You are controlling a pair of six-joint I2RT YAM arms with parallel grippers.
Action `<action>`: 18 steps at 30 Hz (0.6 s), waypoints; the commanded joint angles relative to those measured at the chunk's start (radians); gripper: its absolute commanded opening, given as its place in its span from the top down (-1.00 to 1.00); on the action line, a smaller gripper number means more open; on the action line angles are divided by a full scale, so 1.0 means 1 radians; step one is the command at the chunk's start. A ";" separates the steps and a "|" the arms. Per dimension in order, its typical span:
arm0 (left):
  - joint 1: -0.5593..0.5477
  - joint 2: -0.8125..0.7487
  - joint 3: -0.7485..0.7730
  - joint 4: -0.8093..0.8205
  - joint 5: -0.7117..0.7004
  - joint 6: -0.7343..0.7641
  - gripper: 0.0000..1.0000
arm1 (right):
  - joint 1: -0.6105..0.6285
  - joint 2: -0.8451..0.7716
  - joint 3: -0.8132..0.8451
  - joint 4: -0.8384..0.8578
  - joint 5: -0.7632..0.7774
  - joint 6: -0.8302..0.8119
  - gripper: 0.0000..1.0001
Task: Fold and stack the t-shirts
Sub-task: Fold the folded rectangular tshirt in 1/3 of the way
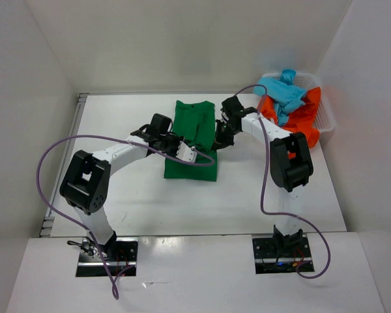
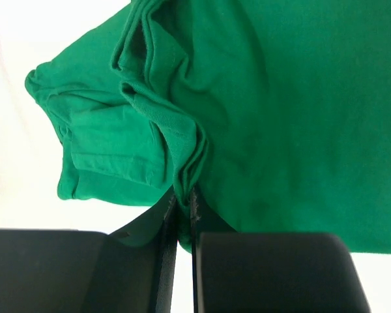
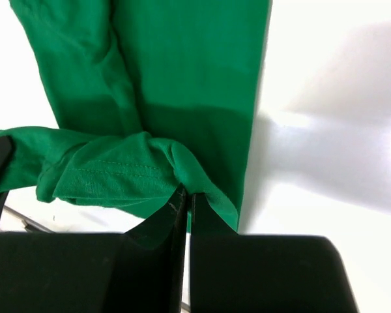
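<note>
**A:** What lies in the middle, as we see it?

**B:** We see the dark green cloth t-shirt (image 1: 190, 171) on the white bench (image 1: 117, 208), between the two arms. It is plain and laid as a long, narrow panel running from the near side toward the back wall.

**A:** And up close?

**B:** In the left wrist view we make out soft layered folds, with a thicker band bunched among them. In the right wrist view a hem with a line of stitching runs along a raised fold above the flat cloth.

**A:** How do we find the claws?

**B:** The left claw (image 2: 184, 199) reaches in from the left and is clenched on that gathered edge of green cloth. The right claw (image 3: 184, 199) is at the shirt's right edge, clenched on the stitched hem fold. On each claw the fingers nearly meet, with thin cloth pinched between them.

**A:** And farther out?

**B:** We see the turquoise-blue cloth t-shirt (image 1: 283, 90) crumpled on top of the orange-red cloth t-shirt (image 1: 303, 120). Both are in the white plastic mesh basket (image 1: 328, 120) at the bench's far right corner, well apart from the green one. The orange-red cloth spills over the basket's near rim.
</note>
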 commanded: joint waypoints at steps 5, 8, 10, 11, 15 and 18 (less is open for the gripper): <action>0.010 0.060 0.051 0.094 0.066 -0.011 0.66 | -0.019 0.089 0.088 -0.010 -0.063 -0.046 0.95; 0.019 0.080 0.051 0.094 0.066 -0.002 0.66 | -0.019 0.125 0.130 -0.001 -0.083 -0.070 0.79; 0.019 0.091 0.051 0.104 0.066 -0.002 0.58 | -0.019 0.148 0.157 -0.010 -0.083 -0.081 0.50; 0.031 0.091 0.051 0.104 0.054 -0.012 0.53 | -0.028 0.158 0.177 -0.021 -0.072 -0.081 0.35; 0.053 0.091 0.040 0.186 -0.014 -0.060 -0.15 | -0.067 0.159 0.197 -0.021 -0.051 -0.081 0.02; 0.062 0.091 0.020 0.289 -0.093 -0.098 -0.64 | -0.113 0.133 0.227 -0.010 -0.041 -0.070 -0.06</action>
